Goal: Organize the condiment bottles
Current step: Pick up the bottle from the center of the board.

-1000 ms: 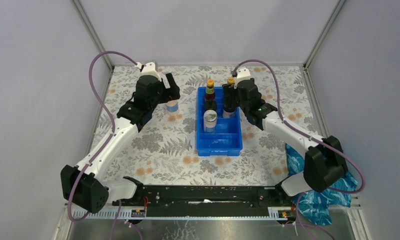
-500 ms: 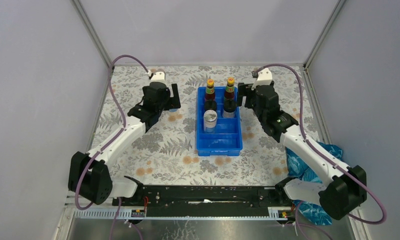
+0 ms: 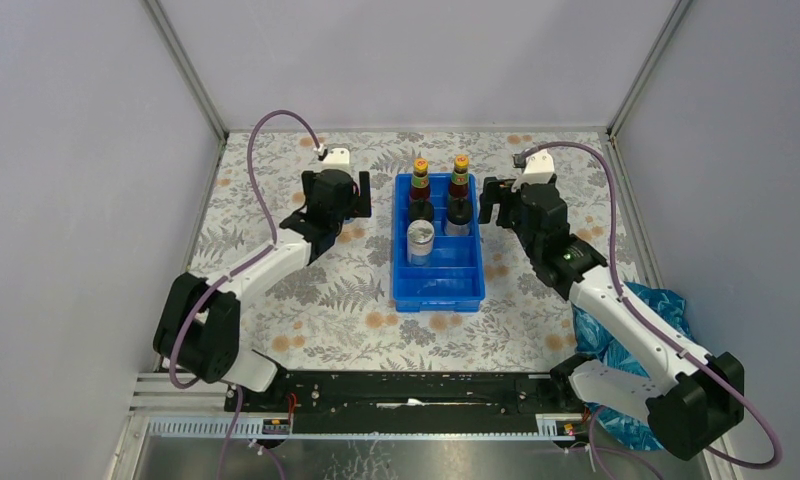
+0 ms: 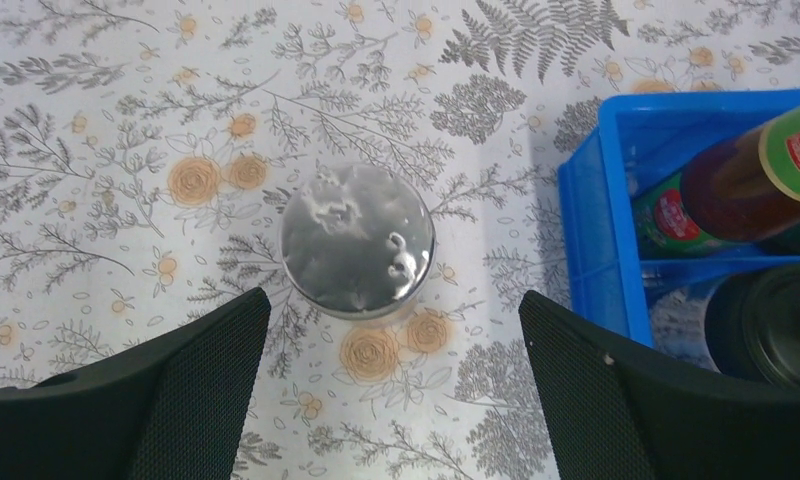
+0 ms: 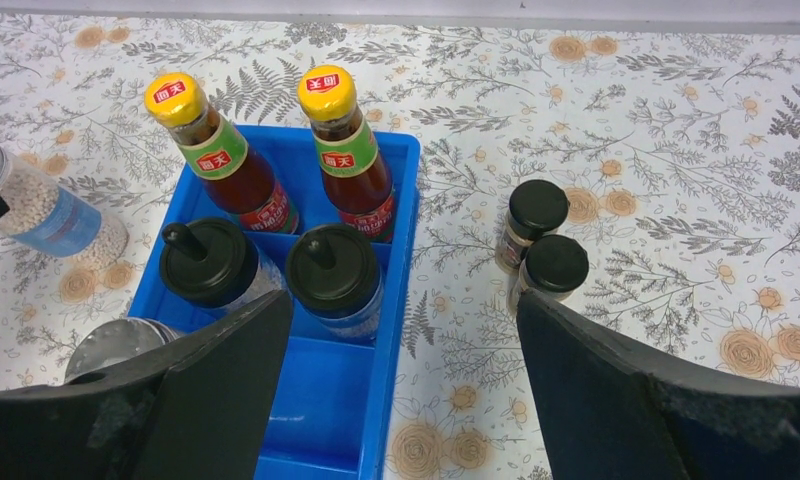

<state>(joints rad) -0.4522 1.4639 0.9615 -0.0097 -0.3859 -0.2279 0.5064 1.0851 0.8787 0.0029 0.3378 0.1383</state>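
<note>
Left gripper (image 4: 391,400): fingers spread wide and empty, positioned above a silver-lidded jar (image 4: 357,240) that stands on the table (image 4: 96,100) just left of the blue tray (image 4: 579,240). Right gripper (image 5: 401,400): fingers spread, holding nothing, near the tray's right side. Tray contents: two dark red bottles (image 5: 351,150) in the far compartments, two black domed-cap bottles (image 5: 333,270) in the next row, and a second silver-lidded jar (image 5: 116,345) nearer the arms. Two short black-capped jars (image 5: 536,215) stand on the table right of the tray
</note>
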